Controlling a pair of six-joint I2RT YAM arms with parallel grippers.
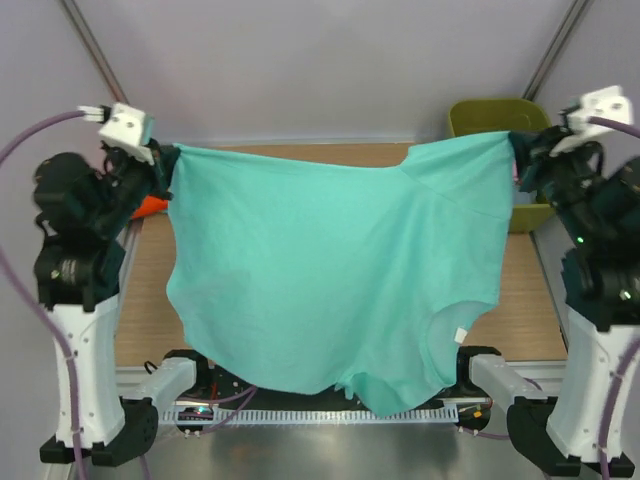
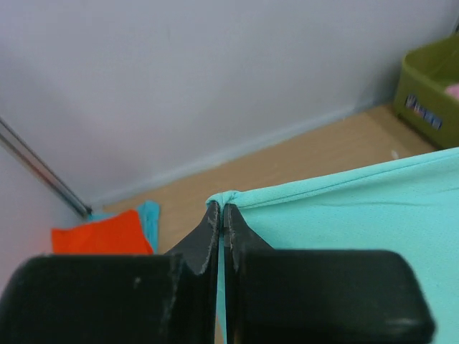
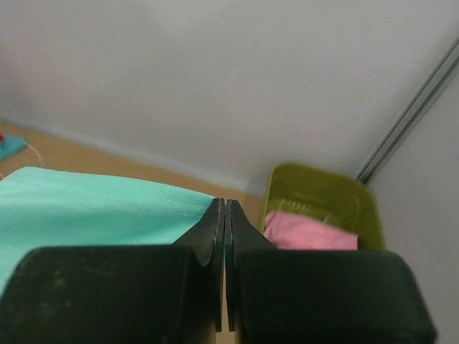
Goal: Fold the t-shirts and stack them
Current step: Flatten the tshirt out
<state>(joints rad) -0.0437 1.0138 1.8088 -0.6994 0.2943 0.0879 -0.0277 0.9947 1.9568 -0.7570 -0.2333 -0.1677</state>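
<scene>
The teal t-shirt [image 1: 330, 270] hangs spread wide in the air between both arms, above the table. My left gripper [image 1: 163, 158] is shut on its upper left corner; the pinched hem [image 2: 224, 198] shows at the fingertips in the left wrist view. My right gripper [image 1: 516, 150] is shut on the upper right corner, the cloth [image 3: 100, 208] stretching left from the jaws. An orange t-shirt [image 2: 100, 233] lies folded on a pale blue one [image 2: 148, 218] at the table's far left. A pink t-shirt [image 3: 310, 231] lies in the bin.
The olive-green plastic bin [image 1: 495, 115] stands at the back right of the wooden table [image 1: 525, 300]. Grey walls and metal frame posts [image 1: 90, 45] close the back. The hanging shirt hides most of the table in the top view.
</scene>
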